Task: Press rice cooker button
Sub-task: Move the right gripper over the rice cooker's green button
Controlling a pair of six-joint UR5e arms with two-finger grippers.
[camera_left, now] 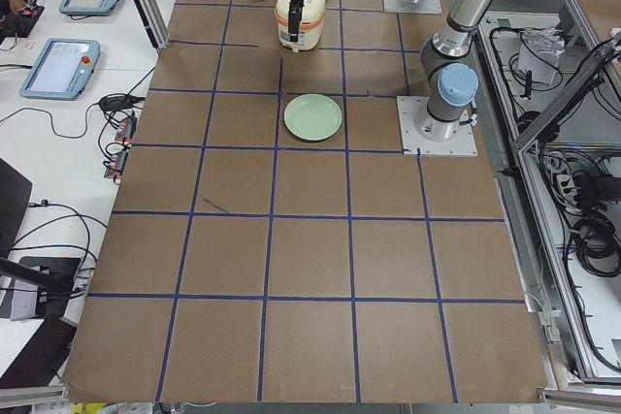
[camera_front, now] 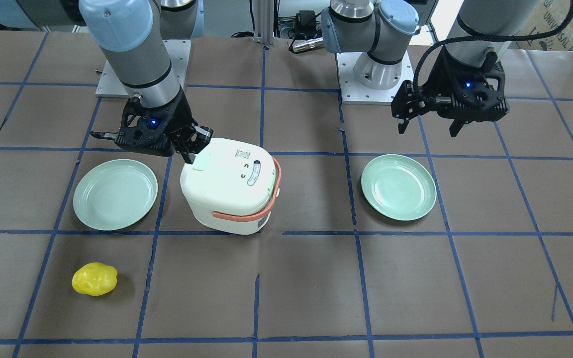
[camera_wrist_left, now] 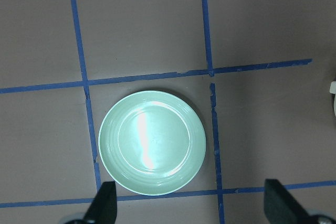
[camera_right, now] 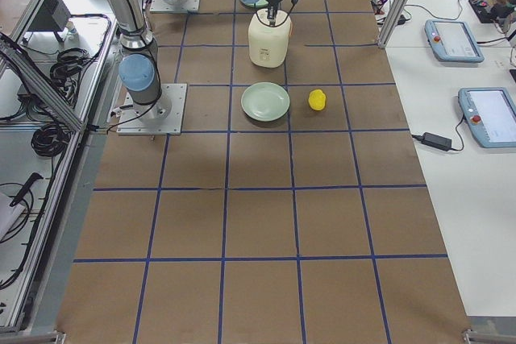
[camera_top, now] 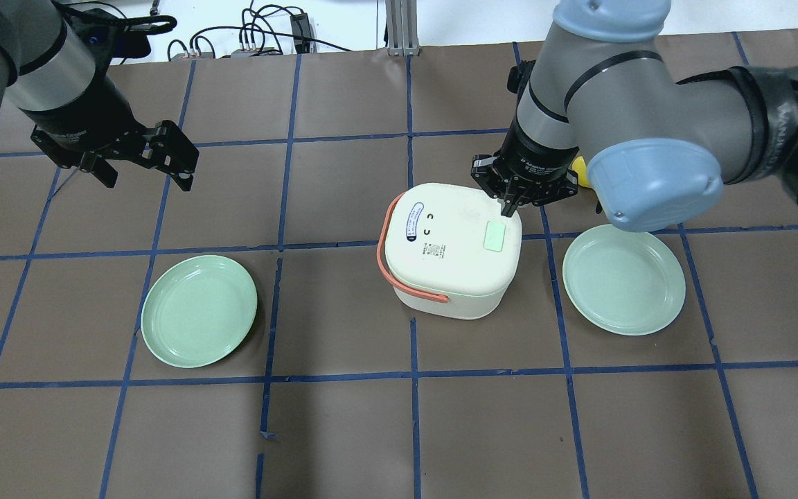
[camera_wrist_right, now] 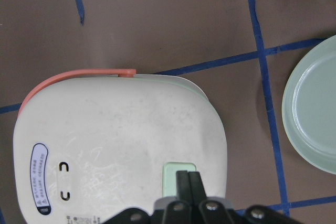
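Standing behind the robot and looking from the left, I see the left gripper [camera_top: 147,179] hanging above the table [camera_top: 343,430], pointing down, fingers spread wide and holding nothing. It is well apart from the cooker [camera_top: 451,246]. Nearer the robot, a green plate [camera_top: 199,311] lies flat on the brown paper, and the left wrist camera looks straight down on it. The white cooker sits mid-table with its lid down and its orange handle [camera_top: 386,260] folded low around its left side. The pale green button [camera_top: 494,236] is on the lid's right part. The right arm reaches in from the right with its wrist turned straight down over that side of the lid. The right gripper [camera_top: 510,208] has its fingers pressed together into one tip, empty, right at the button; whether it touches I cannot tell. Just right of the cooker lies a second plate [camera_top: 624,279]. Beyond that plate a yellow lump [camera_front: 94,279] rests on the table.
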